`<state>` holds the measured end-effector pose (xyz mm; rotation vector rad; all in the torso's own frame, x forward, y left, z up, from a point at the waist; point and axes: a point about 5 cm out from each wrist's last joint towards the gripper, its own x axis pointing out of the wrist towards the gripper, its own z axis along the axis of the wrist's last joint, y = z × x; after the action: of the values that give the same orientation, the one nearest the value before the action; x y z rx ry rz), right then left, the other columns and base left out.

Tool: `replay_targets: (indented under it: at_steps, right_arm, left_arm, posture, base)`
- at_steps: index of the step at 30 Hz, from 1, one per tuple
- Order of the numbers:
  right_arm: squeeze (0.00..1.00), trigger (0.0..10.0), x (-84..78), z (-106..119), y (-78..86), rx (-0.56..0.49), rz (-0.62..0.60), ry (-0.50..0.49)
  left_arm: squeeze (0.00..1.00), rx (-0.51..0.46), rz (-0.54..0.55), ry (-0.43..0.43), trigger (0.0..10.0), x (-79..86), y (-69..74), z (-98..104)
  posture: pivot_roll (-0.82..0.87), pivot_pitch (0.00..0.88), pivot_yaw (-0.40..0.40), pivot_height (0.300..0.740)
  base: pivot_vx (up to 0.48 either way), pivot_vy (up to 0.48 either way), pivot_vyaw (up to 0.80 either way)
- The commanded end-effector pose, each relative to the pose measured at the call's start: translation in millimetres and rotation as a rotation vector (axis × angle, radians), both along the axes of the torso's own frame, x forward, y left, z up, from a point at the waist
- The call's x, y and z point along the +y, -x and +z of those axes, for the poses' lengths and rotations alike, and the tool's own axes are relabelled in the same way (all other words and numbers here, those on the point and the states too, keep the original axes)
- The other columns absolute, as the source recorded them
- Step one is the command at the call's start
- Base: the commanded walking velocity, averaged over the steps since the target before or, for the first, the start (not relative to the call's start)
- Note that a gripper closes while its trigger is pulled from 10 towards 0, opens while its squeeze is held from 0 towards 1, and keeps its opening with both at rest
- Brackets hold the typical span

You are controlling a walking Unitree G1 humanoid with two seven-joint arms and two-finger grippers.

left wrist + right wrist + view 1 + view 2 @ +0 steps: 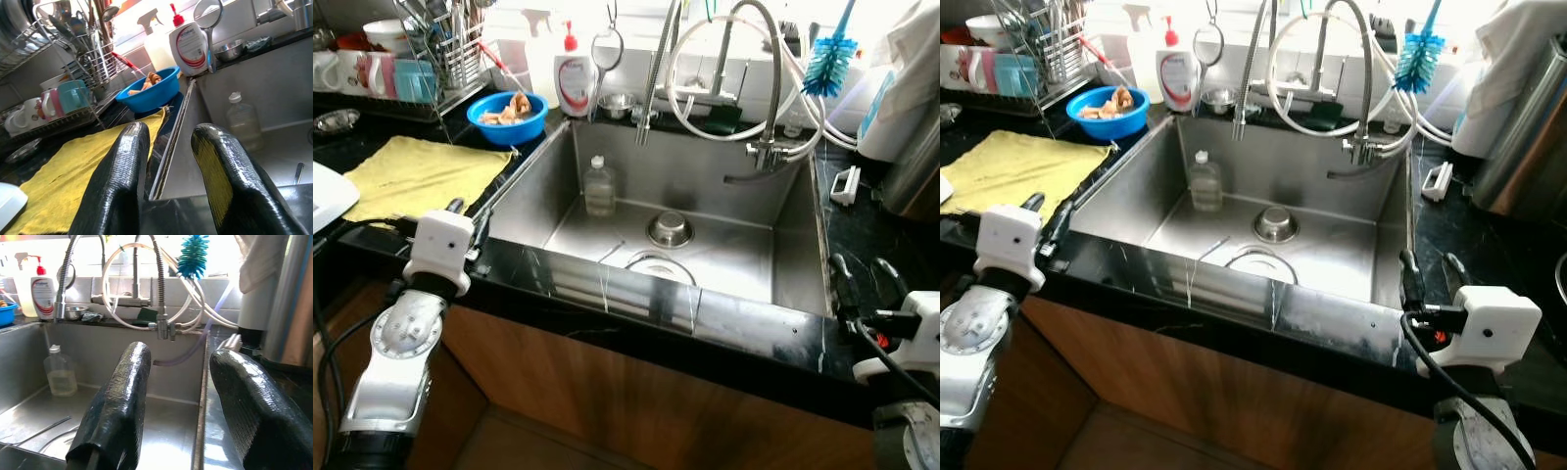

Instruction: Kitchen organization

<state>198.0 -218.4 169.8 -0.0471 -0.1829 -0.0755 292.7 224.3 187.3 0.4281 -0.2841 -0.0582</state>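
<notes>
**Both arms poised at the sink edge, nothing picked up yet**

The left gripper (468, 217) rests at the front left corner of the sink (558, 186), fingers spread with nothing between them; the right gripper (864, 279) sits over the black counter (847, 230) at the sink's right rim, likewise spread and empty. What needs tidying lies in the basin: a clear plastic bottle (599, 186) standing upright against the back left wall, a small steel bowl (671, 229) near the drain, and a thin utensil (610, 252) lying flat on the floor of the basin.

Risks, as I judge them: the bottle is light and smooth, so a careless reach could knock it over on the wet-looking steel. The looped hoses (724, 88) and the faucet (658, 69) hang low over the basin (easy to snag with an arm going in). The bowl is round, shiny and shallow, with little for two fingers to pinch, and may skate away.

To the left, a soft yellow cloth (421, 174) lies flat on the counter beside a glossy blue bowl (507, 116) holding food scraps. A wire dish rack (431, 69) holds mugs and cutlery. A blue bristly bottle brush (829, 64) hangs above the sink's right side.
</notes>
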Motion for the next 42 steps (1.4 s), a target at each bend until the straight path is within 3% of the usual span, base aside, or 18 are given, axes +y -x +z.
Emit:
replay_targets:
  at_steps: [1,6,12,42]
  right_arm:
    - [0.00,10.0,0.7,-3,-1.6,0.009,-0.004,0.022]
    - [0.00,10.0,5.0,-4,-2.3,0.014,0.006,0.030]
    - [0.00,10.0,1.1,-3,-1.6,0.019,-0.023,0.047]
    - [0.00,10.0,7.6,-4,-5.3,0.027,0.000,0.062]
  left_arm:
    - [0.00,-0.010,-0.004,0.021,10.0,-4.3,-2.0,3]
    - [0.00,-0.005,-0.038,0.063,10.0,-17.2,-8.4,2]
    - [0.00,0.008,-0.042,0.085,10.0,-19.0,-12.8,0]
    - [0.00,0.007,-0.060,0.156,10.0,-27.9,-19.2,1]
  posture:
    - [-0.01,0.000,0.016,0.740]
    - [-0.01,0.000,0.013,0.740]
    - [-0.02,0.000,0.017,0.740]
    - [-0.02,0.000,0.012,0.740]
  base:
    - [0.000,0.000,0.00]
    - [0.000,0.000,0.00]
    - [0.000,0.000,0.00]
    - [0.000,0.000,-0.77]
